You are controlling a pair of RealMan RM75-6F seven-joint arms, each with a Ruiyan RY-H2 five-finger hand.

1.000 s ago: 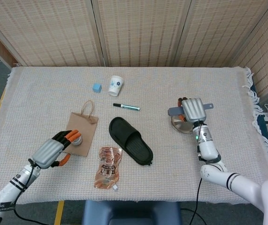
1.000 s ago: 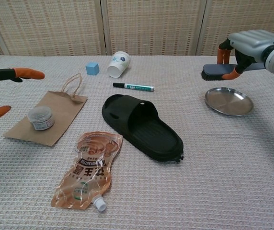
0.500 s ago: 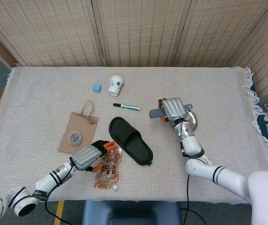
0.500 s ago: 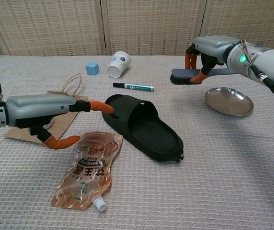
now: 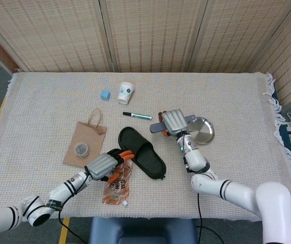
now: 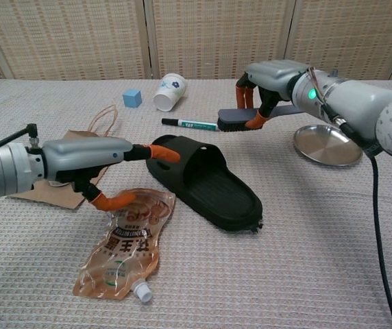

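**Brush held over the slipper, other hand spread at its toe**

The right hand [image 6: 268, 79] grasps a dark brush [image 6: 240, 118], its fingers wrapped over the handle, the bristle head sticking out to its left. The brush hangs in the air, apart from the table. Just beyond the brush head lies a marker [image 6: 190, 124]; to the hand's right, near it, sits a steel plate [image 6: 327, 144].

Below and to the left of the right hand lies the black slipper [image 6: 206, 181]. The left hand [image 6: 93, 156] is released, holding nothing, fingers spread: the upper fingertip [image 6: 163, 153] reaches the slipper's toe end, the lower one [image 6: 112, 201] hangs over the top of a drink pouch [image 6: 124, 245]. Behind the left hand lies a paper bag [image 5: 86, 142] with a small tin [image 5: 81, 149] on it. Far beyond it are a paper cup [image 6: 168, 91] and a blue cube [image 6: 132, 98].
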